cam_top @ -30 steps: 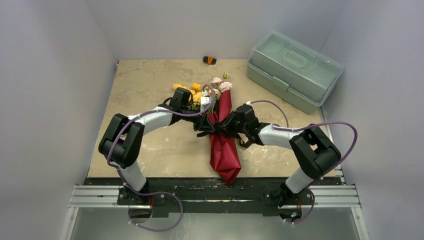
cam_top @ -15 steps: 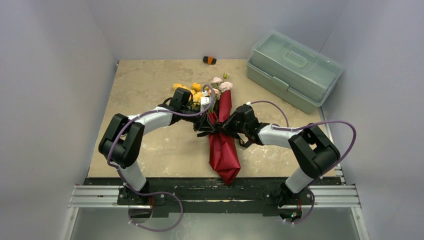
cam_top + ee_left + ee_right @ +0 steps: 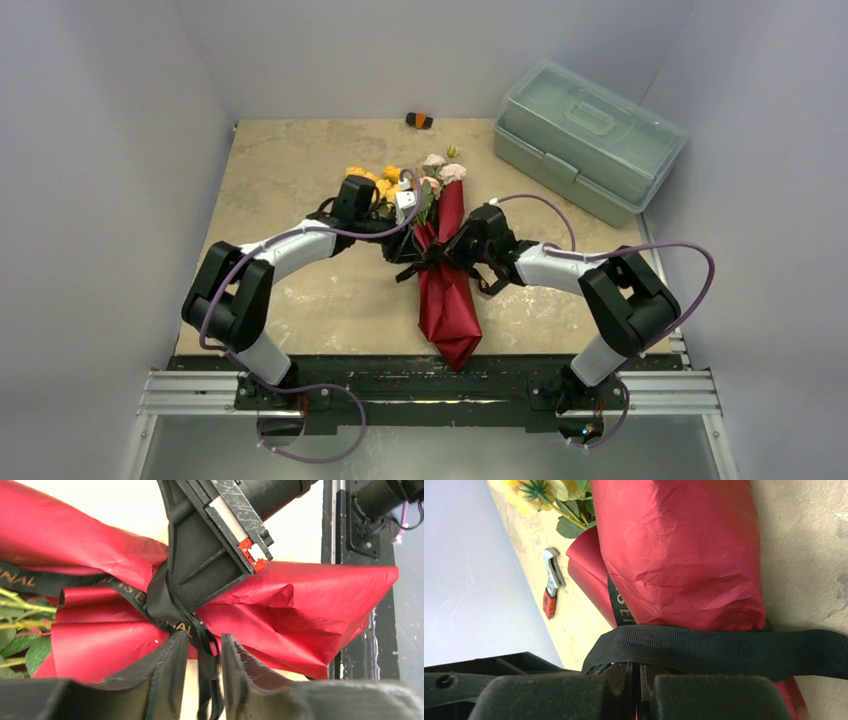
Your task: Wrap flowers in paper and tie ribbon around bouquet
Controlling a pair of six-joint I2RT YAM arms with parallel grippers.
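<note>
Lying on the table (image 3: 290, 170) betw. my two arms, the bouquet (image 3: 447, 295) had its flowers (image 3: 392, 180) at the far end and its red paper (image 3: 300, 600) cinched at the waist by the black ribbon (image 3: 734, 650). My right gripper (image 3: 636, 674) was clamped tight on the ribbon beside the wrap. My left gripper (image 3: 204, 647) had its jaws slightly apart, w/ a ribbon strand hanging in the gap.

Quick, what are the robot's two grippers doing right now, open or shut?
Left gripper: jaws a little open, the ribbon hanging loose between them.
Right gripper: shut on the ribbon.
</note>
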